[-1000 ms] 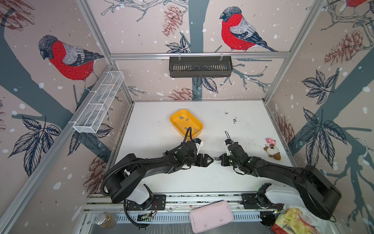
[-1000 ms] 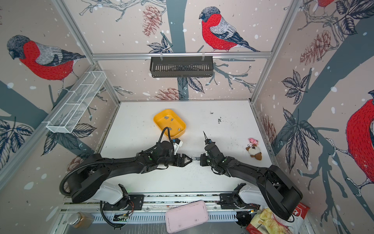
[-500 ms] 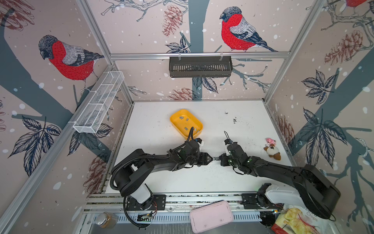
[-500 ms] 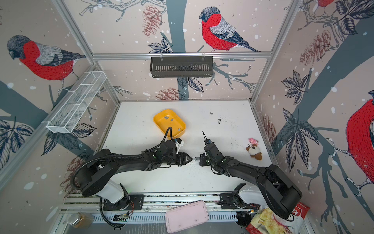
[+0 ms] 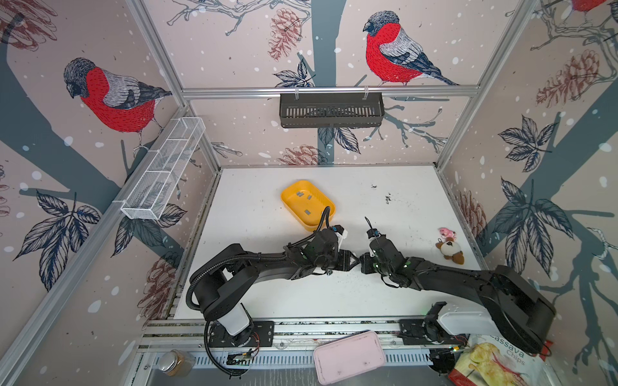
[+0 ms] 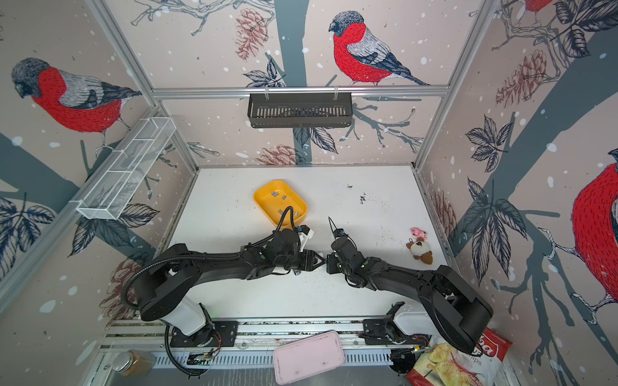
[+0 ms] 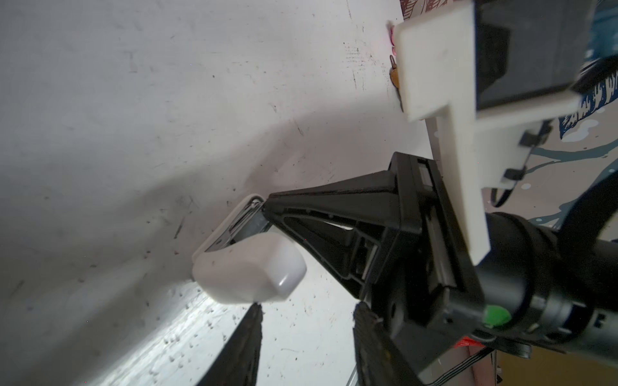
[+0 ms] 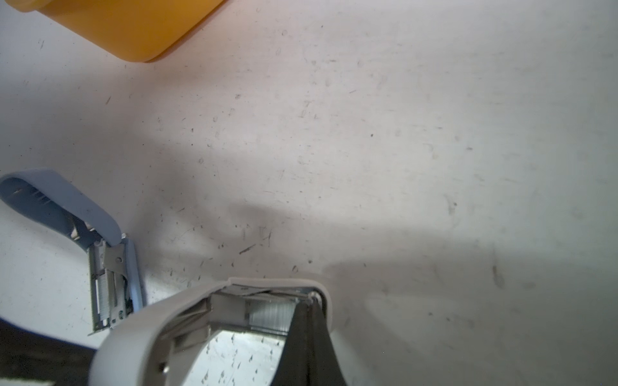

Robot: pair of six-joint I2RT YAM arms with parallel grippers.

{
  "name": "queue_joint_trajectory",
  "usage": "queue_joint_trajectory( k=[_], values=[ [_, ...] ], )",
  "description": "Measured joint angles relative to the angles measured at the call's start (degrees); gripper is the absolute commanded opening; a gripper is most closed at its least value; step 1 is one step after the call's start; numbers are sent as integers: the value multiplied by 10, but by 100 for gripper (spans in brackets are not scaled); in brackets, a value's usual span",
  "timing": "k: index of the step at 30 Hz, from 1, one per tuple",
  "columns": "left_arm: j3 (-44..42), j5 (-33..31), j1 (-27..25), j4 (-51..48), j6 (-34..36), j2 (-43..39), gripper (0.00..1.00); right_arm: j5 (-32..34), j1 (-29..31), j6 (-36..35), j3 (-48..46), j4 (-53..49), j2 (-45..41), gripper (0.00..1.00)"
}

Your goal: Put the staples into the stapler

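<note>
The right gripper (image 8: pixel 310 300) clamps the thin rail of the white stapler (image 7: pixel 249 267) (the left gripper (image 7: pixel 307 305) gapes just left of it), so a bump could twist it loose.

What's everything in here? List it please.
staples: three strips visible, grey, in tray
tray: one, yellow, far middle of table
white stapler: one, open, at table centre
blue stapler: one, open, lying beside it
plush toys: two, one brown-white and one pink, table's right side
black basket: one, back wall
wire basket: one, white, left wall
pink box: one, front ledge
jar: one, brownish, front left
chips bag: one, front right
left gripper: one, black, open, at white stapler
right gripper: one, black, shut on white stapler
</note>
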Motion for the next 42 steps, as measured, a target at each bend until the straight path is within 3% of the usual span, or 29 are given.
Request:
queue_joint_trajectory(
  k=[15,20,24,31,42],
  values=[
    [49,-17,-1,-37,34,40,42,-12,-6,4,-14,-21,-40,8],
    [50,-19,-1,-61,115,20,57,-32,-32,13,-27,-28,-83,17],
    [51,-3,-1,-86,214,10,65,-56,-60,13,-39,-32,-108,18],
    [54,-3,-1,-123,357,7,69,-75,-88,12,-48,-55,-160,21],
    [93,-35,-1,-157,466,49,74,-94,-108,11,-64,-90,-231,21]
  ],
)
